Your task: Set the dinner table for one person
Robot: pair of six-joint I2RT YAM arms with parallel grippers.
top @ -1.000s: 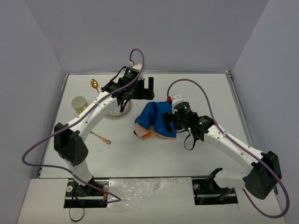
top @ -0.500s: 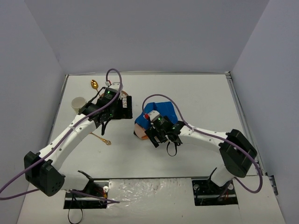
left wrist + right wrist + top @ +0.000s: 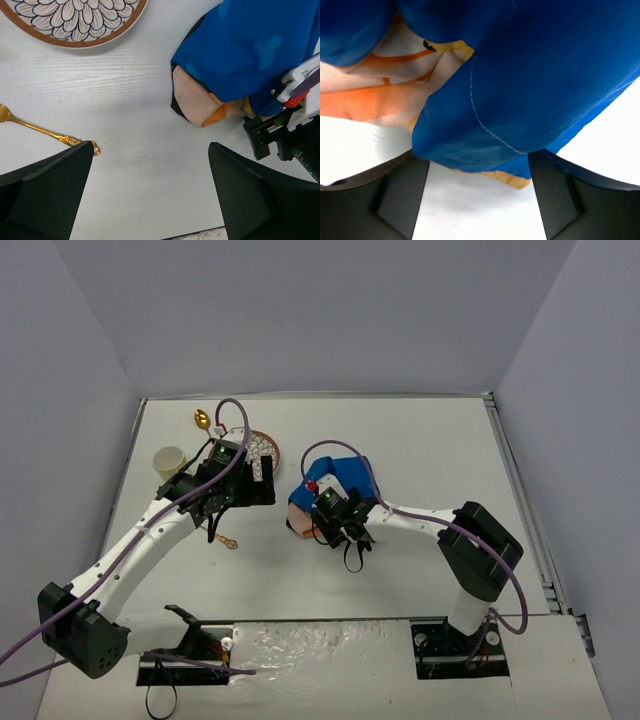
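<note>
The dinner table point(image 3: 420, 455) is a white tabletop with a grey rim. A crumpled blue placemat point(image 3: 345, 478) lies at its middle, its peach and orange underside turned up at the near-left corner point(image 3: 197, 102). My right gripper point(image 3: 328, 528) is open at the placemat's near edge. In the right wrist view its fingers point(image 3: 400, 190) stand on either side of a hanging blue fold point(image 3: 520, 85), not closed on it. My left gripper point(image 3: 263, 480) is open and empty above bare table point(image 3: 150, 150), between the flowered plate point(image 3: 75, 20) and the placemat.
The flowered plate point(image 3: 264, 446) is partly hidden under my left arm. A gold spoon point(image 3: 203, 421) lies at the far left, a pale cup point(image 3: 168, 461) beside it. A gold fork point(image 3: 222, 538) lies near-left and also shows in the left wrist view point(image 3: 45, 132).
My right gripper has swung left and closer along the placemat to its near-left edge. My left gripper has drawn back from beyond the plate's right side toward the near left.
</note>
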